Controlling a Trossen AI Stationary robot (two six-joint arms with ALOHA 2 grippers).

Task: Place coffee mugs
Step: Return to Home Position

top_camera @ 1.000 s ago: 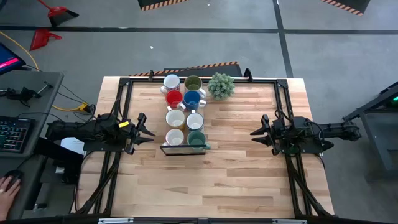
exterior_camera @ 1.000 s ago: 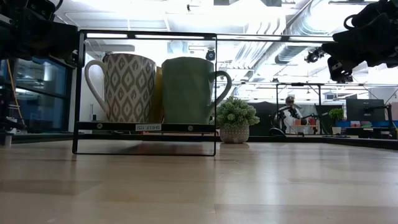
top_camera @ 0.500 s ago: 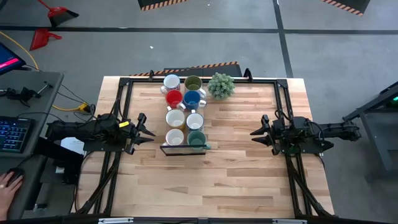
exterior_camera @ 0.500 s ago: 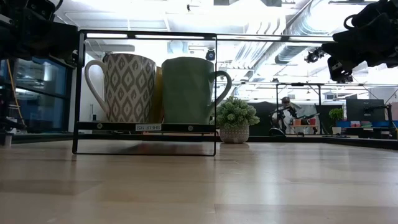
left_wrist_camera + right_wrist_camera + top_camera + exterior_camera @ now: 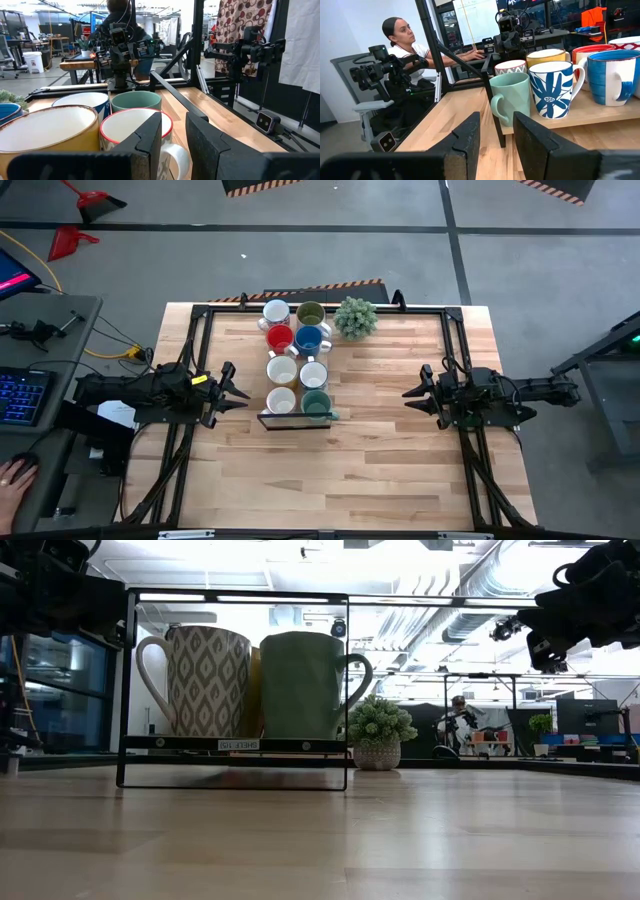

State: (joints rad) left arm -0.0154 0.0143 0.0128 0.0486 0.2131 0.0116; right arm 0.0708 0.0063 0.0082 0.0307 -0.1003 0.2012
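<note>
High view: I see eight coffee mugs (image 5: 282, 369) on a shelf (image 5: 297, 421) at mid-table, in two lines of four running near to far. A potted plant (image 5: 355, 317) stands just right of the far pair.
Left gripper (image 5: 235, 387): near the shelf's left side, fingers released, holding nothing.
Right gripper (image 5: 414, 387): well right of the mugs, fingers parted, empty.
Low view: a patterned mug (image 5: 205, 680) and a green mug (image 5: 303, 685) stand side by side inside the shelf's dark frame.
Left wrist view: a red-rimmed mug (image 5: 132, 125) is just ahead of my parted fingers.
Right wrist view: a blue-flowered mug (image 5: 552, 85) is on the shelf, and a person (image 5: 405, 35) sits beyond the table.
</note>
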